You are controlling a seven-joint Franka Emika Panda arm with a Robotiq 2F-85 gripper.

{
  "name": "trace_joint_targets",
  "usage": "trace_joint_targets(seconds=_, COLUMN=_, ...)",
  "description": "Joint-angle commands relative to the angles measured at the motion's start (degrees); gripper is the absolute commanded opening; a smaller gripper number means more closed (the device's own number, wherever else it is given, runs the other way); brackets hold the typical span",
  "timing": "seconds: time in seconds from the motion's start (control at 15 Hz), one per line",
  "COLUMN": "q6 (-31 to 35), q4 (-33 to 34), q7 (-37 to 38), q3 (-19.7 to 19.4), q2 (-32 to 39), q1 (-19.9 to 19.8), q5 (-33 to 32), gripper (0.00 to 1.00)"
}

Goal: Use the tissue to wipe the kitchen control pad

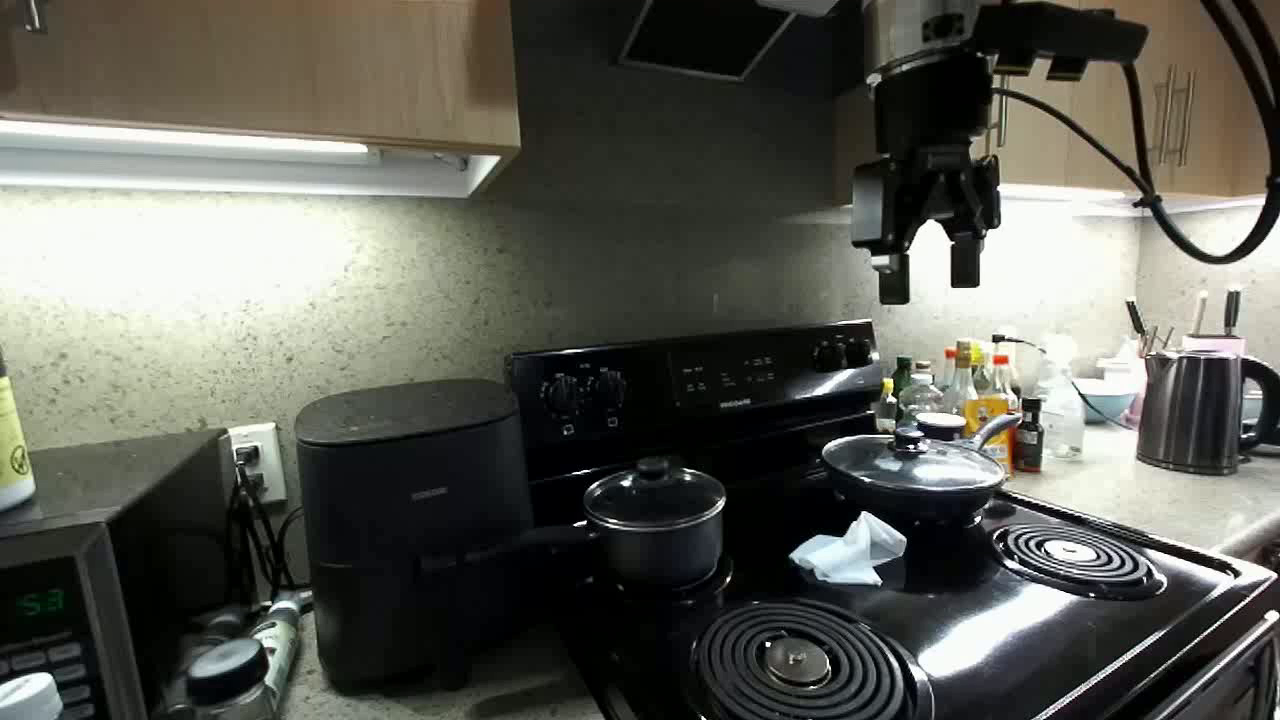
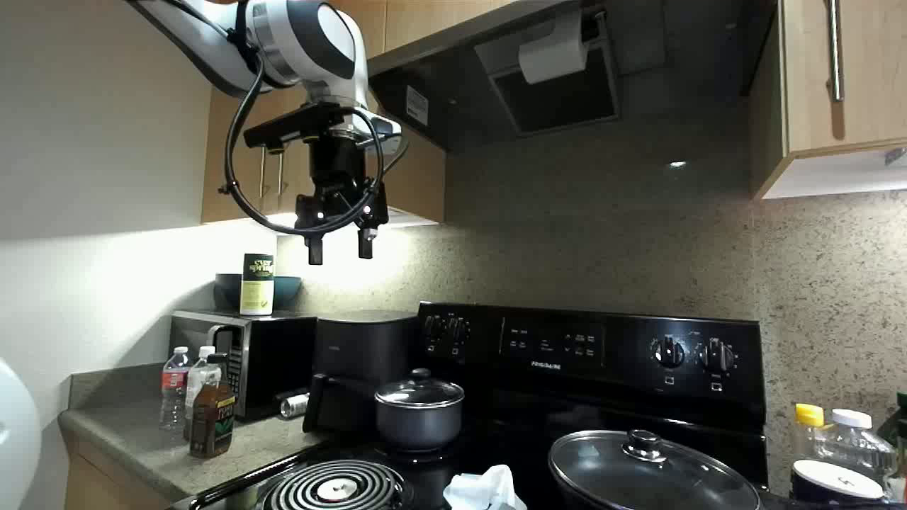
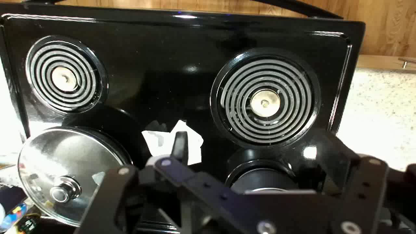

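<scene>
The step in hand looked like the reach for the tissue [image 1: 848, 553]; pickup not yet done. The pincer [image 1: 930, 275] hung well above the stove [image 1: 985, 620], spread wide, holding nothing. The tissue lay crumpled on the stove, well below the pincer; in the wrist view the pincer partly hid it. The next move probably called for lowering onto the tissue, a light pinch on a raised fold, care around the frying pan [image 1: 912, 480] near it, then a lift toward the control pad [image 1: 690, 385] for the wipe.

Counts, left to right in an exterior view, all lower than the pincer. One microwave [image 1: 150, 530] stood far left of it. One air fryer [image 1: 415, 500] stood left, less far. One lidded saucepan [image 1: 658, 540] sat left, well down. One control pad stood left, four knobs [image 2: 668, 352] on it. One coil burner [image 1: 800, 660] lay far down, slightly left. One tissue lay slightly left too. One lidded frying pan sat almost straight below. Bottles [image 1: 988, 415] crowded slightly right; they overlapped, no exact count. A second coil burner [image 1: 1075, 552] lay right, making two showing. One kettle [image 1: 1190, 410] stood farthest right.
</scene>
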Motion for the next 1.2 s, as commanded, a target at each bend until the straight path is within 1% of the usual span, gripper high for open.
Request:
trace_joint_targets(seconds=0.0, q6=-0.12, q4=0.13, q7=0.18, q3=-0.35, q2=0.09, q1=0.46, q5=-0.19, gripper=1.00)
trace_joint_targets(seconds=0.53, q6=0.65, q4=-0.28, q7=0.24, q3=-0.62, q2=0.93, q1=0.18, q5=-0.33, gripper=1.00)
trace_joint_targets(seconds=0.93, q6=4.63, q4=-2.56, q7=-1.52, q3=-4.86, q2=6.16, q1=-0.96, q5=0.38, gripper=1.00)
trace_joint_targets(seconds=1.13, q6=6.25, q4=-2.72, q7=-1.52, q3=-7.48, q2=10.90, q1=-1.86, q5=0.96, gripper=1.00)
